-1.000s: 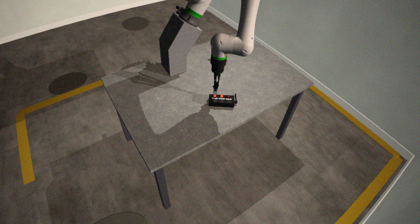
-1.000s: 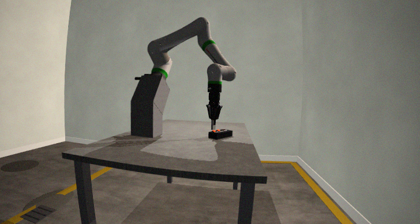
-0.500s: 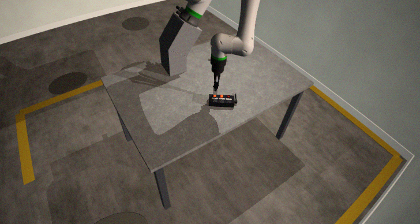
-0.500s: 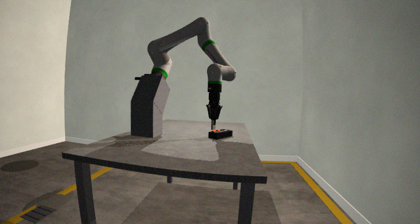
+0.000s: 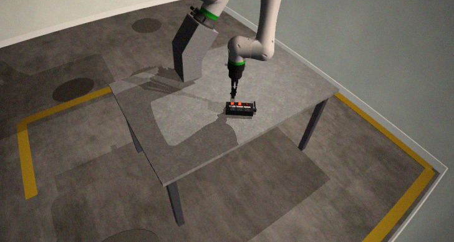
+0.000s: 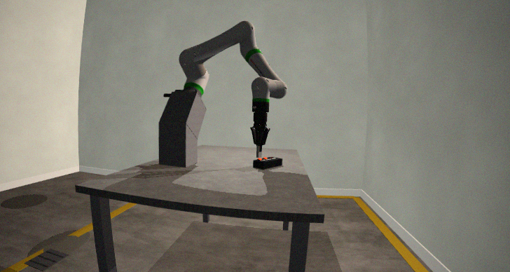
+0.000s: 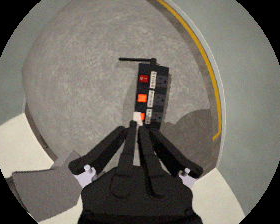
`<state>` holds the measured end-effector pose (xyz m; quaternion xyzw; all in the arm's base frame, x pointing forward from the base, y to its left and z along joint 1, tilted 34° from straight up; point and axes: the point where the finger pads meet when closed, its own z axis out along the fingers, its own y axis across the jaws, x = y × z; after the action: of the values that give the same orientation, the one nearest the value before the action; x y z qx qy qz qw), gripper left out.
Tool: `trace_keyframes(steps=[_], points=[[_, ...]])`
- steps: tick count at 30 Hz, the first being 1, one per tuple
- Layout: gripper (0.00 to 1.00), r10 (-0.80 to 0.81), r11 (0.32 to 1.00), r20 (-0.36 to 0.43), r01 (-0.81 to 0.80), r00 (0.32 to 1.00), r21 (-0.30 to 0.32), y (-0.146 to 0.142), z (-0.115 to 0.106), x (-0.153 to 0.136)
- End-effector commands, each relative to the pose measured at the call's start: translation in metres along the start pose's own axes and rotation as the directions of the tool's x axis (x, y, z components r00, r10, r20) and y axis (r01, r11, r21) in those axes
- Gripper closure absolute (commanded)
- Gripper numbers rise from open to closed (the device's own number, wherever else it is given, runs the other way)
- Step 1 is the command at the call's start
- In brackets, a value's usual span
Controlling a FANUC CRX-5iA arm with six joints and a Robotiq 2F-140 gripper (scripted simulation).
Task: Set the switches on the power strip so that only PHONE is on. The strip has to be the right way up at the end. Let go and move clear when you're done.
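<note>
The black power strip (image 5: 241, 108) lies flat on the table with its switch face up. It also shows in the exterior view (image 6: 267, 162) and in the wrist view (image 7: 151, 92). Three switches run along its top. Two of them glow bright orange, and the third (image 5: 246, 103) is a dimmer red. My gripper (image 5: 232, 96) (image 7: 136, 117) is shut and empty. It points straight down with its tips just above the end switch at the strip's left end. The labels are too small to read.
The robot's grey base block (image 5: 189, 49) stands at the back of the table. The strip lies toward the table's right side, a short way in from the right edge (image 5: 330, 92). Yellow floor lines run around the table.
</note>
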<state>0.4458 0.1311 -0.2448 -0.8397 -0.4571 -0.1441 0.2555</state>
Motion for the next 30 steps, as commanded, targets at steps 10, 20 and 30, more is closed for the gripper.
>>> trace_keyframes(steps=[10,20,30], points=[[1.00,0.000,1.000,0.000,0.000,1.000,0.000,0.0002,0.0011,-0.0001],[1.00,0.000,1.000,0.000,0.000,1.000,0.000,0.0002,0.0055,-0.0001],[1.00,0.000,1.000,0.000,0.000,1.000,0.000,0.0002,0.0085,-0.0001]])
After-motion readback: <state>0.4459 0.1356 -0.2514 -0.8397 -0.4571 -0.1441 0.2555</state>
